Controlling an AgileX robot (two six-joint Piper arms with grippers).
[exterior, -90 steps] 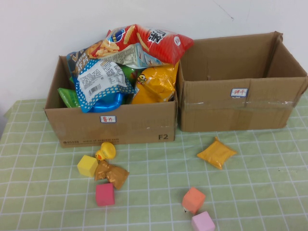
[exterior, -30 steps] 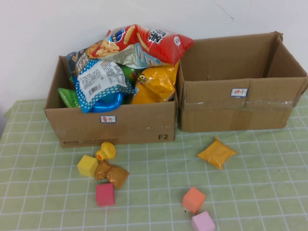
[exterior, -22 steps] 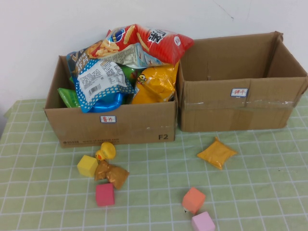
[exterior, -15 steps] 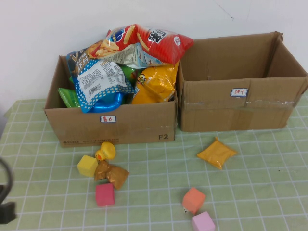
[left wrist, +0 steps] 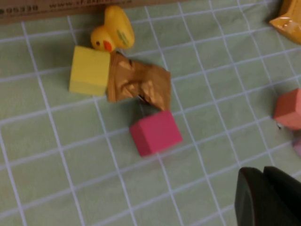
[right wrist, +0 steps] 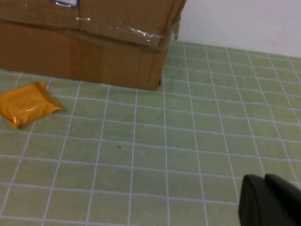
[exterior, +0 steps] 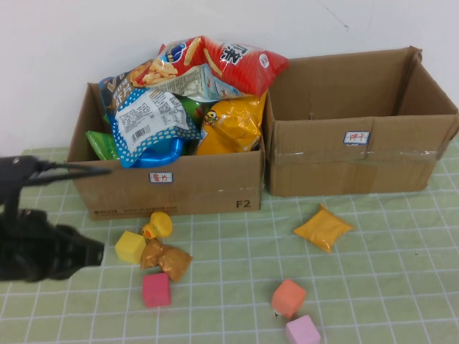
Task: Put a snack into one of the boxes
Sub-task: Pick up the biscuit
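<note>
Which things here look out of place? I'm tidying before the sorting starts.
The left box is overstuffed, its snack bags heaped above the rim, while the right box shows nothing inside. The left gripper hovers near the crumpled brown snack packet; the right gripper sits off right.

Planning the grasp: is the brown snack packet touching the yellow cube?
Touching. In the left wrist view the brown snack packet presses against the yellow cube, no gap visible. Left gripper hovers clear; right gripper is elsewhere.
</note>
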